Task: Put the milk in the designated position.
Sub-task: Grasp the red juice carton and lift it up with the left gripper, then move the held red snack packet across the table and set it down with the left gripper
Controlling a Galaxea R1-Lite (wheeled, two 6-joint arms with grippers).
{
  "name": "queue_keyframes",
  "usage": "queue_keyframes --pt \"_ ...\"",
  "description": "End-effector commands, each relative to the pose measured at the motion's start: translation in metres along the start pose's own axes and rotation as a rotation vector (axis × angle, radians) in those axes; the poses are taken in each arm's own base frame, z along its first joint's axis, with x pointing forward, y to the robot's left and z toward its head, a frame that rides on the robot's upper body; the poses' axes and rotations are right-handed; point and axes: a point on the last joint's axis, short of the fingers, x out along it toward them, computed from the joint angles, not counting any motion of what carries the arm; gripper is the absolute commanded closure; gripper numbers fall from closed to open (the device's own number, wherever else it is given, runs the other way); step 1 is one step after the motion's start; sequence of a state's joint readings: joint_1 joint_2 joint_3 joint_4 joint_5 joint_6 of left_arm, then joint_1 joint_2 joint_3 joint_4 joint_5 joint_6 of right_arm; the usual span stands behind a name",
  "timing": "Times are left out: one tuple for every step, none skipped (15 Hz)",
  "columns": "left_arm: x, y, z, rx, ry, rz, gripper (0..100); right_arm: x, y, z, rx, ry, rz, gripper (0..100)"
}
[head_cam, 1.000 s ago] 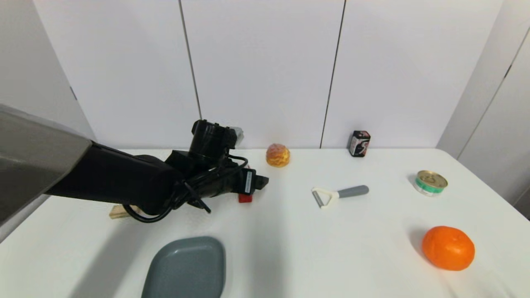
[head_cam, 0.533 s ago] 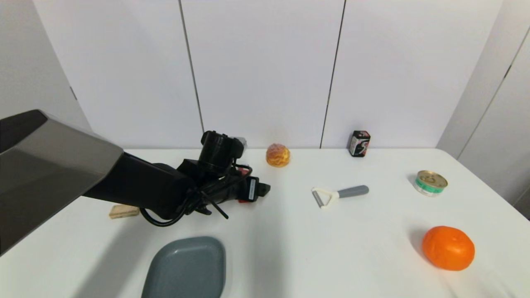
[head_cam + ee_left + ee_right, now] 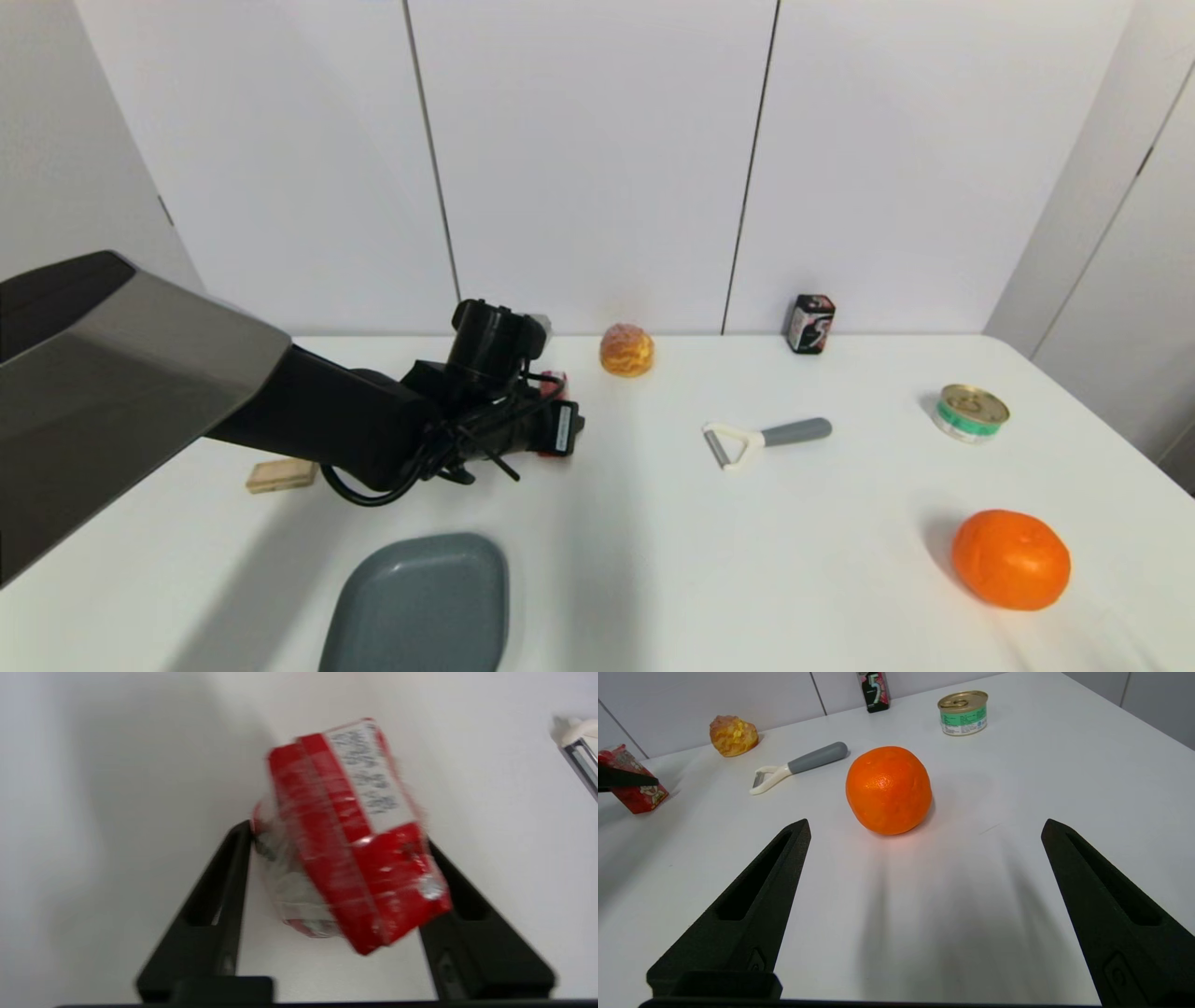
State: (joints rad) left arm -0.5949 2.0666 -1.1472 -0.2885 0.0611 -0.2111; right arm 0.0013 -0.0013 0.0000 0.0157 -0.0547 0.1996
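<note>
Red milk (image 3: 348,835) tilted, clamped in left gripper (image 3: 341,877)

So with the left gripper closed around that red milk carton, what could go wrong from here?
1. The milk sits tilted between the left gripper's fingers, so it may twist or slip when lifted.
2. Its shiny wrap may make the grip slippery.
3. The gray plate and peeler lie nearby; a dropped carton could knock them.

The right gripper hangs open by the orange, idle.

Bright, soft shadows; carton (image 3: 348,835) seemingly blurred (motion).
</note>
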Motion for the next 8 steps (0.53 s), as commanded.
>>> queue_keyframes --pt "0.0 0.004 0.004 -0.008 -0.016 0.007 100 0.0 0.0 0.0 0.001 0.002 -0.001 0" --pt "-0.001 0.004 0.005 -0.008 -0.016 0.007 100 0.0 0.0 0.0 0.001 0.001 0.0 0" --pt "-0.002 0.003 0.007 -0.009 -0.025 0.005 100 0.0 0.0 0.0 0.001 0.001 0.0 0" --pt "-0.012 0.003 0.014 -0.01 -0.049 0.001 100 0.0 0.0 0.0 0.001 0.002 -0.001 0" --pt "-0.025 0.002 0.022 -0.013 -0.077 0.0 100 0.0 0.0 0.0 0.001 0.001 0.0 0" --pt "-0.037 0.003 0.028 -0.016 -0.101 0.013 100 0.0 0.0 0.0 0.001 0.001 0.0 0" --pt "-0.05 0.007 0.036 -0.02 -0.132 0.052 100 0.0 0.0 0.0 0.001 0.001 0.0 0" --pt "-0.064 0.011 0.04 -0.017 -0.14 0.084 100 0.0 0.0 0.0 0.0 0.001 0.0 0"
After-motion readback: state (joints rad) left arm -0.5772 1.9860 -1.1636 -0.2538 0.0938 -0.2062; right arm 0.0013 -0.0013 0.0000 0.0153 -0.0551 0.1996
